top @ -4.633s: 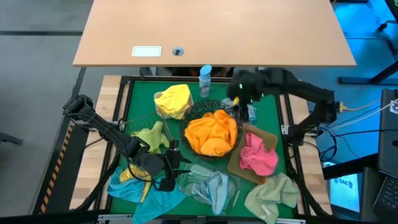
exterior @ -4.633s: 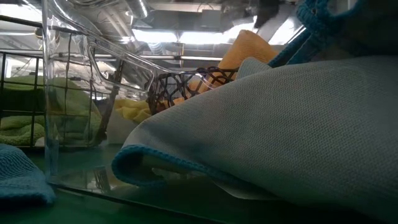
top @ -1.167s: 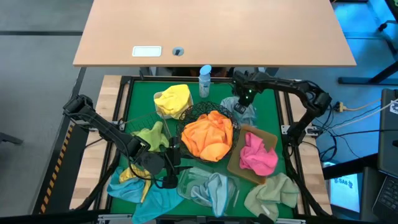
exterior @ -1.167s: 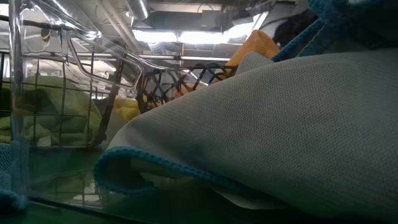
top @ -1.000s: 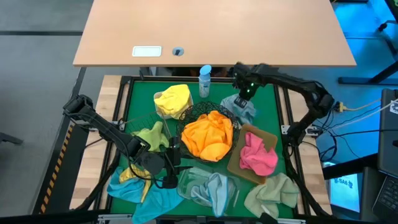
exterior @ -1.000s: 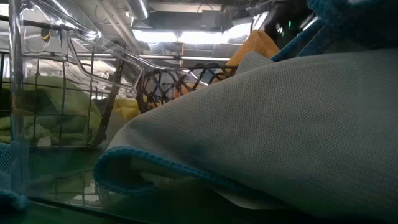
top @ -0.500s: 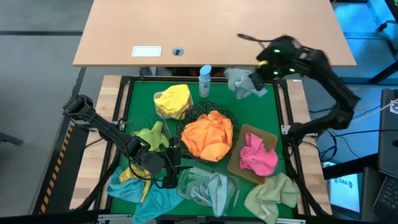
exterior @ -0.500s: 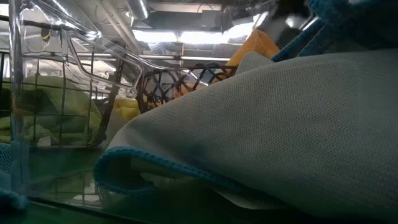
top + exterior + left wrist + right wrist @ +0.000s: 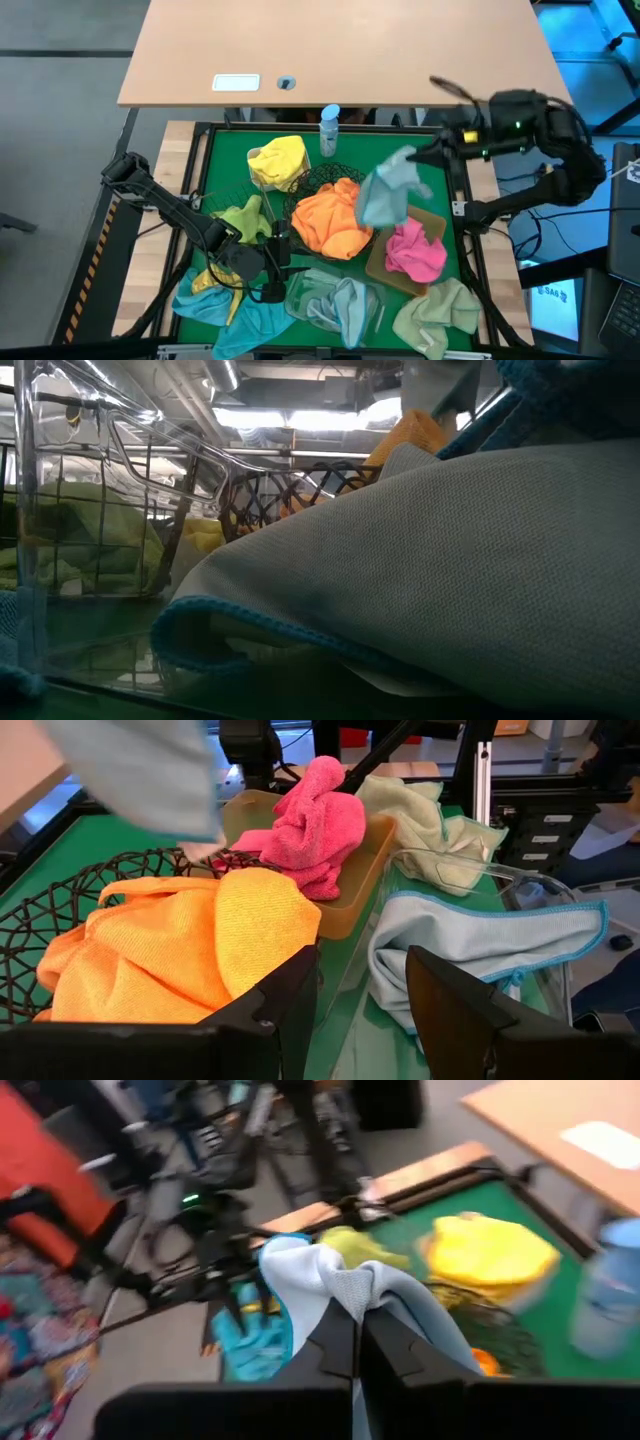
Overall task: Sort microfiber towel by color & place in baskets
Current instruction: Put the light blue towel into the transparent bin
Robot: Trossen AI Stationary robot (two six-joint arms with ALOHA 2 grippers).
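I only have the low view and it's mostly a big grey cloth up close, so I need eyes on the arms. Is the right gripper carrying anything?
Observer: Yes. The right gripper is shut on a light blue towel, hanging in the air over the mat.
Operator: What's directly under that towel?
Observer: It hangs between the orange towels in the black wire bowl and the pink towel in the tan tray.
Operator: And the left gripper?
Observer: The left gripper is low at the front of the mat, open and empty, beside the clear plastic tray.
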